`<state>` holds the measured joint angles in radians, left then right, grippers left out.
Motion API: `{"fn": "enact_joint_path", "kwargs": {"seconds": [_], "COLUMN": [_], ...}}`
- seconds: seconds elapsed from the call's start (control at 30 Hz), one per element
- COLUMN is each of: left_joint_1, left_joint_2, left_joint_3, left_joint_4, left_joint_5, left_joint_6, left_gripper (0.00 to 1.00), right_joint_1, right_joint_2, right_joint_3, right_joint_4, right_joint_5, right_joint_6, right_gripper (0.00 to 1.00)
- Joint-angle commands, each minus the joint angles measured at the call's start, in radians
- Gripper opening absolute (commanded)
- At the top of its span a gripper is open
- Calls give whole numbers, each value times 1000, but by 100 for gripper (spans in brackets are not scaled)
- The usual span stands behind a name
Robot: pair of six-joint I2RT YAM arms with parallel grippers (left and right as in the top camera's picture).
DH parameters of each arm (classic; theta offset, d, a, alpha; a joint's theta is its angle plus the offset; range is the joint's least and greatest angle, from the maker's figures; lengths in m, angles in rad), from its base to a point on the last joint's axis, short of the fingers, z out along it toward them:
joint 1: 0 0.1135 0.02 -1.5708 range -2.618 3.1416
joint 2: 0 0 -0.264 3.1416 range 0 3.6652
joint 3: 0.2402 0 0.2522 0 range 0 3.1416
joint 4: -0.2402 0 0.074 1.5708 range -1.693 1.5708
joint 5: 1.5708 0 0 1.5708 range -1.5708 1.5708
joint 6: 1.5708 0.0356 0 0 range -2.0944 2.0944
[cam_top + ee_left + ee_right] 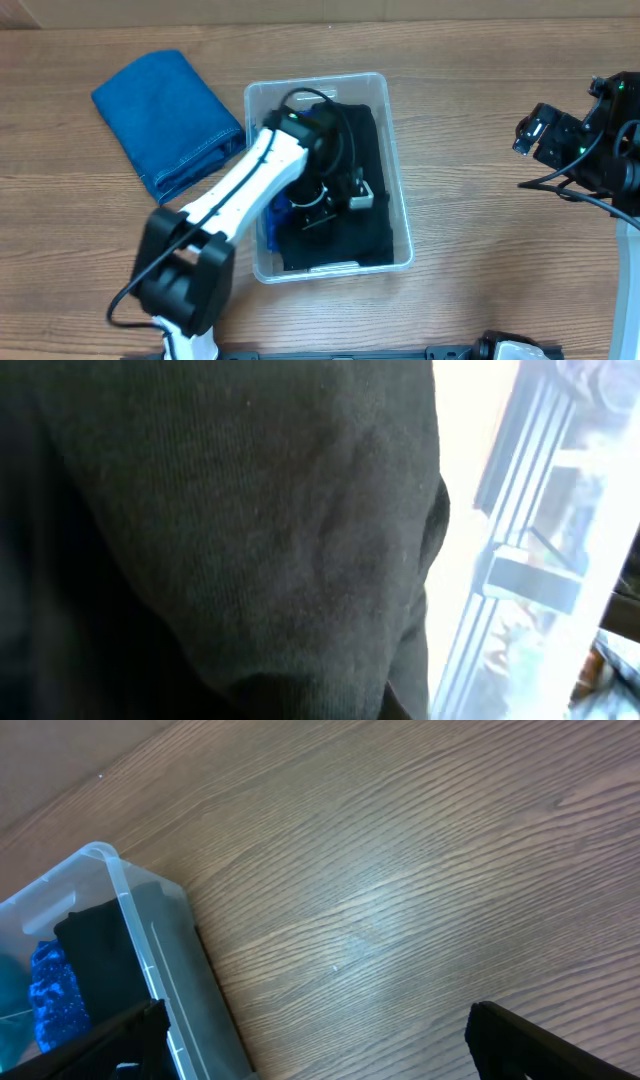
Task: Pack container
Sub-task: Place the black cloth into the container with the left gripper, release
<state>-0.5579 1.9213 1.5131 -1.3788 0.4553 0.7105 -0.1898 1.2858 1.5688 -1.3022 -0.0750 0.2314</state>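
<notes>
Denim [165, 120], folded, lies on the desk [470, 230] just left of the container [400, 190], and I take it to be waiting its turn to go in. From above, the container sits near the middle of the desk with black cloth [368, 150] covering most of its floor and a scrap of something blue [280, 212] showing at its left side. The left arm [240, 185] reaches down into it, and the left end effector [338, 198] is low over the cloth, probably pressing or settling it flat; I cannot tell from here whether its fingers are apart or together. The left wrist camera gives no help: dark fabric fills nearly all of it, so close that no finger shows, with only the clear container wall off to the right. The right arm [600, 150] hangs well off to the right, I would guess to keep out of the way. Its wrist camera shows the right end effector [318, 1015] spread wide over bare desk, holding nothing, with a corner of the container and its black cloth at the lower left.
</notes>
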Motion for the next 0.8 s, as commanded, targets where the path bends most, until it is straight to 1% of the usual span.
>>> {"fn": "enact_joint_path", "kwargs": {"seconds": [0.0, 0.03, 0.07, 0.1, 0.13, 0.17, 0.2, 0.23, 0.3, 0.4, 0.47, 0.5, 0.53, 0.57, 0.6, 0.63, 0.67, 0.7, 0.77], "left_joint_1": [-51, -52, -50, -43, -36, -23, -13, 0, 28, 45, 45, 42, 40, 38, 38, 37, 28, -9, -130], "left_joint_2": [71, 77, 78, 75, 72, 70, 68, 64, 51, 19, -22, -39, -44, -43, -43, -43, -44, -49, -69], "left_joint_3": [-12, -12, -12, -9, -3, 14, 34, 60, 130, 251, 317, 329, 329, 329, 328, 328, 328, 328, 328], "left_joint_4": [-12, -13, -11, -6, 0, 3, 3, 3, -9, -5, 5, 2, -18, -59, -89, -120, -156, -161, -145], "left_joint_5": [15, 11, 5, -21, -48, -89, -116, -134, -153, -153, -150, -113, -58, -13, -14, -21, -77, -238, -419], "left_joint_6": [19, 19, 15, 2, -25, -77, -117, -150, -198, -272, -354, -444, -492, -463, -490, -533, -571, -653, -686], "left_gripper": [8, 13, 44, 67, 71, 76, 78, 82, 100, 100, 100, 100, 100, 58, 6, 4, 4, 4, 4], "right_joint_1": [-5, -5, -5, -5, -5, -5, -5, -5, -5, -5, -5, -5, -5, -5, -5, -5, -5, -5, -5], "right_joint_2": [-12, -12, -12, -12, -12, -12, -12, -12, -12, -12, -12, -12, -12, -12, -12, -12, -11, -8, 0], "right_joint_3": [2, 2, 2, 2, 2, 2, 2, 2, 2, 2, 2, 2, 2, 2, 2, 2, 2, 2, 2], "right_joint_4": [2, 2, 2, 0, -2, -2, -2, -2, -2, -2, -2, -2, -2, -2, -3, -3, -3, -2, -3], "right_joint_5": [-5, -5, -5, -5, -5, -5, -5, -5, -5, -5, -5, -5, -5, -5, -5, -5, -5, -5, -5], "right_joint_6": [1, 1, 1, 1, 1, 1, 1, 1, 1, 1, 1, 1, 1, 1, -3, -3, -3, -3, -3], "right_gripper": [100, 100, 100, 100, 100, 100, 100, 100, 100, 100, 100, 100, 100, 100, 100, 100, 100, 100, 100]}}
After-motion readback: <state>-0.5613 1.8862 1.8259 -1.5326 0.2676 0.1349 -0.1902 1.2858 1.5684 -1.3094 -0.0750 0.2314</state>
